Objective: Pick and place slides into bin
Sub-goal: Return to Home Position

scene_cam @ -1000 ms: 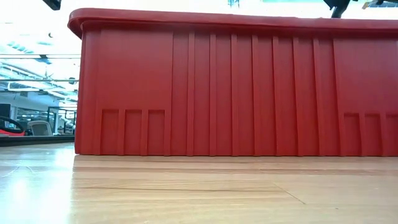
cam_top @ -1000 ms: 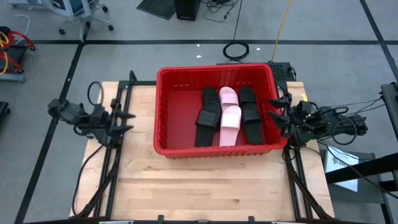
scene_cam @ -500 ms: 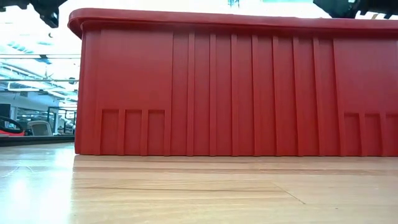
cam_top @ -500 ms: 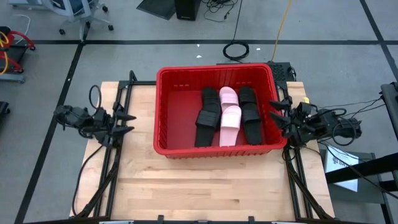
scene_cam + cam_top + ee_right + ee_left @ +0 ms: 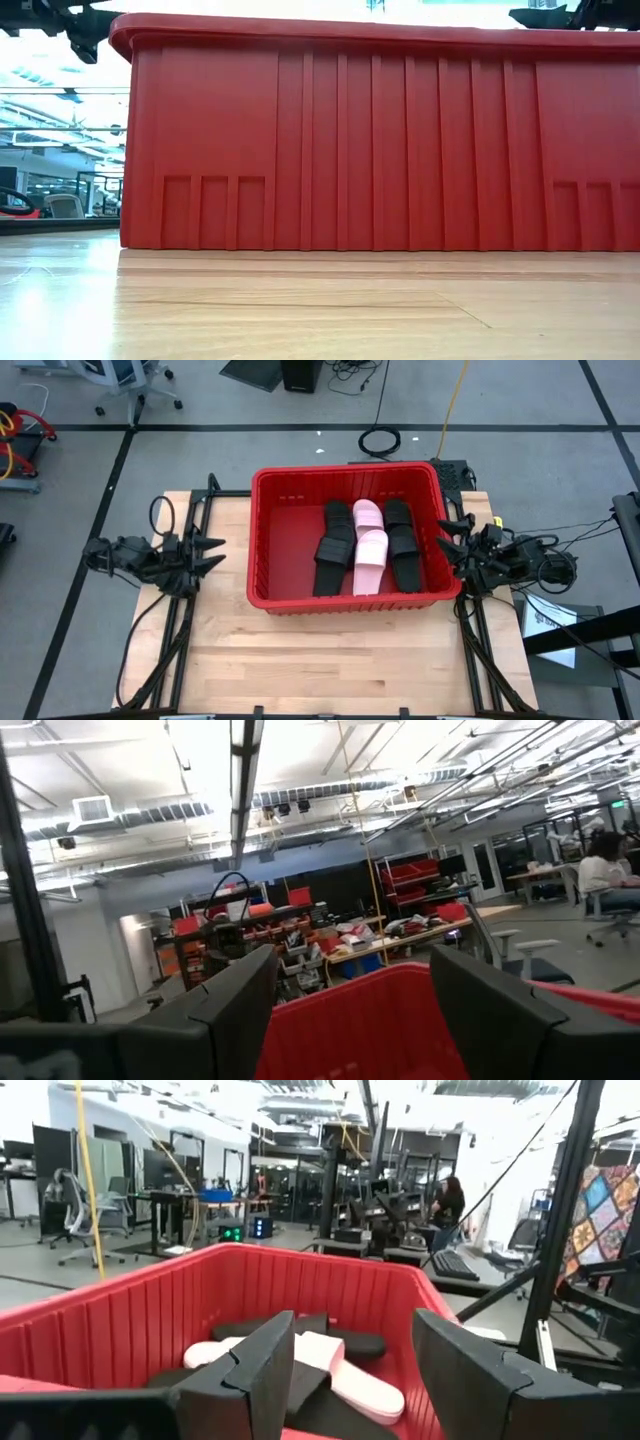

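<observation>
The red bin (image 5: 270, 540) stands at the table's middle, toward its far edge. Inside it lie two black slides (image 5: 335, 545) and one pale pink slide (image 5: 368, 545), resting on the bin's floor side by side. They also show in the left wrist view (image 5: 330, 1380). My left gripper (image 5: 212, 553) is open and empty, left of the bin. My right gripper (image 5: 450, 538) is open and empty at the bin's right wall. In the low view the bin (image 5: 380, 140) fills the picture.
Black frame rails (image 5: 185, 630) run along the table's left and right sides. Bare wooden table (image 5: 330, 660) lies in front of the bin. A person (image 5: 447, 1200) sits far off in the room behind.
My left gripper has come down and turned to point level at the bin's left wall. My right gripper has settled a little lower by the bin's right rim. The slides have stayed where they were.
</observation>
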Robot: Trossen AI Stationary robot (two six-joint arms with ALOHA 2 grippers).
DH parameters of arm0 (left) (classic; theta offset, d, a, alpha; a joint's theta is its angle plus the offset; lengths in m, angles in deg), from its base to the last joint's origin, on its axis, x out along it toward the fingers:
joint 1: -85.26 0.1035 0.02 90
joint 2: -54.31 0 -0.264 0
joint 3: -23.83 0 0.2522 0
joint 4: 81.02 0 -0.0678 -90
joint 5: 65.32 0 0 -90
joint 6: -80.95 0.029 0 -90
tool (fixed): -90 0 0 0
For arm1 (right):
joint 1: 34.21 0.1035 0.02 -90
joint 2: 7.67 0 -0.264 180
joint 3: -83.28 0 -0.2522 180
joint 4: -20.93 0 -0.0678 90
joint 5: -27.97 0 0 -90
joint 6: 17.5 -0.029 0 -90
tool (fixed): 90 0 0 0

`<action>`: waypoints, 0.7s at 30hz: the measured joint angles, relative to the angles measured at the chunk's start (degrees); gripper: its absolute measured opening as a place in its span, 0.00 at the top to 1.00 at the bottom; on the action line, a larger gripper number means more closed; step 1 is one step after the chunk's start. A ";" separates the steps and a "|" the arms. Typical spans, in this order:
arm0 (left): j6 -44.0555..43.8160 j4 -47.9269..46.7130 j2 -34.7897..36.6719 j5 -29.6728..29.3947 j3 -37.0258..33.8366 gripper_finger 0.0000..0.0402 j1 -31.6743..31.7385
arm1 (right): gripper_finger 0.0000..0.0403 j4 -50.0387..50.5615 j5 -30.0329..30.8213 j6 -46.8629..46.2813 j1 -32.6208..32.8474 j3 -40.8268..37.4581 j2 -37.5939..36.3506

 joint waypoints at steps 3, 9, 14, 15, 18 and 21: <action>-0.61 -0.72 -0.02 0.62 -0.42 0.50 1.77 | 0.37 -0.11 0.27 0.08 -0.01 -0.01 0.00; -1.58 3.28 -0.02 1.94 -3.97 0.50 5.73 | 0.37 -0.21 0.18 0.10 -0.01 -0.01 0.00; -1.66 3.41 0.00 3.94 -4.86 0.50 8.37 | 0.37 -1.12 -2.70 -1.42 -0.01 -0.37 0.00; -1.79 3.49 0.00 4.27 -4.88 0.50 8.65 | 0.37 -1.85 -3.91 -1.34 -0.01 -0.98 0.00; -1.80 4.40 0.00 5.08 -4.88 0.50 9.22 | 0.37 -7.31 -4.70 -0.05 -0.01 -3.99 0.02; -1.56 4.23 0.00 5.45 -4.88 0.50 9.39 | 0.37 -16.46 -4.88 0.92 -0.01 -7.41 0.00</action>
